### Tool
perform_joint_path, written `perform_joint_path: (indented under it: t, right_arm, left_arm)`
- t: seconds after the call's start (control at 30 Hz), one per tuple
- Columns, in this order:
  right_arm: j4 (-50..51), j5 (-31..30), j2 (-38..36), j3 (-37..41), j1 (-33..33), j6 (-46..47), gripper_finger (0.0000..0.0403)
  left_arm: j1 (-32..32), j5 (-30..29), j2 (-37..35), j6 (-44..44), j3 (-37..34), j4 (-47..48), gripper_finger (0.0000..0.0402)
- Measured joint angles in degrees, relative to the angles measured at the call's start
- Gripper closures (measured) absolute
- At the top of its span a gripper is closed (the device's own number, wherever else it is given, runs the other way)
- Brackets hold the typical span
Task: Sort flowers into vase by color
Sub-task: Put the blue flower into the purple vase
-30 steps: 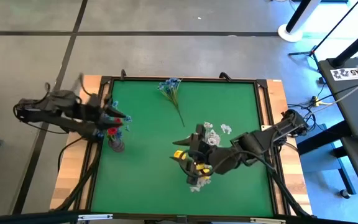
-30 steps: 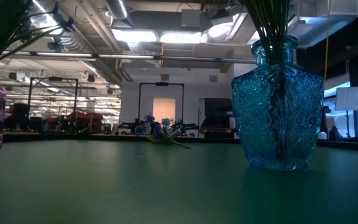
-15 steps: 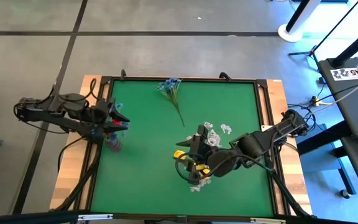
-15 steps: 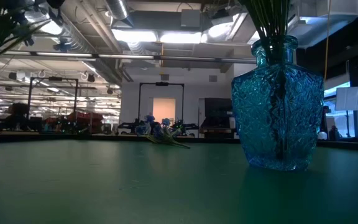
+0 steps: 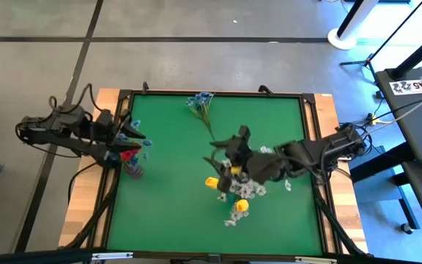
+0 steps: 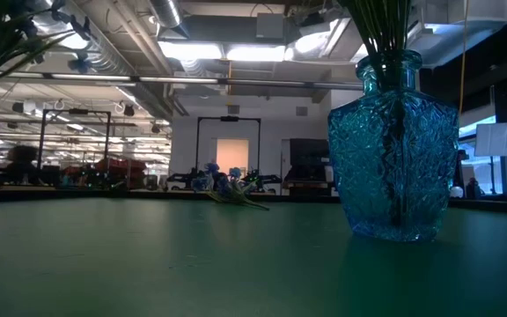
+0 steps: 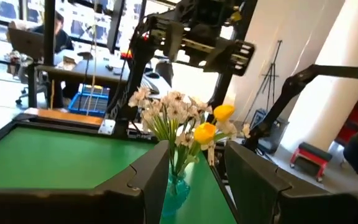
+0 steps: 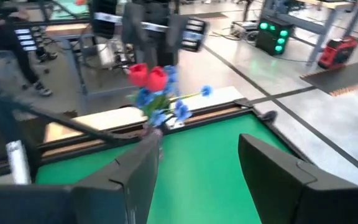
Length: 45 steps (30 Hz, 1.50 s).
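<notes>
Blue sprig (image 5: 202, 105) lies at the table's far edge, well apart from both grippers (left (image 5: 139, 139), right (image 5: 229, 150)); fingers spread, holding nothing.

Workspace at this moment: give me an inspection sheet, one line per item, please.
Surface: green mat on a wooden table.
Job's things: blue vase holds white and yellow flowers; purple vase holds red and blue flowers; one blue sprig lies loose near the far edge.
Clutter: nothing seen.
Grippers: left gripper and right gripper open, empty.
Cables: bundles along table sides.
Surroundings: person seated at desk.
</notes>
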<state>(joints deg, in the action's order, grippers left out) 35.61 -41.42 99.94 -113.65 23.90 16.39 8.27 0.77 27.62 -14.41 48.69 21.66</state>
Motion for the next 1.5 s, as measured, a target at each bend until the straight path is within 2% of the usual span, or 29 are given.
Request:
perform_joint_path:
  t: [0.3,0.53,0.73,0.93,1.2,1.5]
  right_arm:
    - [0.1,8.04,-0.15,0.0,-13.67,3.23,0.0182]
    - [0.51,11.26,0.51,0.6,-26.21,5.97,0.0182]
    - [1.09,16.52,6.25,2.47,-33.48,13.41,0.0182]
    - [0.62,21.77,14.94,2.78,-35.67,16.36,0.0182]
    - [1.54,20.92,24.21,2.75,-35.6,18.27,0.0182]
    - [4.17,21.07,30.15,2.73,-35.59,19.63,0.0182]
  left_arm:
    - [0.0,-1.48,-5.31,-0.43,0.0,3.15,0.025]
    - [0.0,-1.56,-7.07,-1.6,0.0,7.42,0.025]
    - [0.0,-1.56,-7.03,-1.56,-0.04,9.9,0.025]
    - [0.0,-1.56,-7.02,-1.56,-0.04,11.37,0.025]
    - [0.02,-1.74,-7.02,-3.33,-0.11,15.53,0.025]
    - [0.02,-2.15,-7.02,-3.41,-2.37,15.19,0.025]
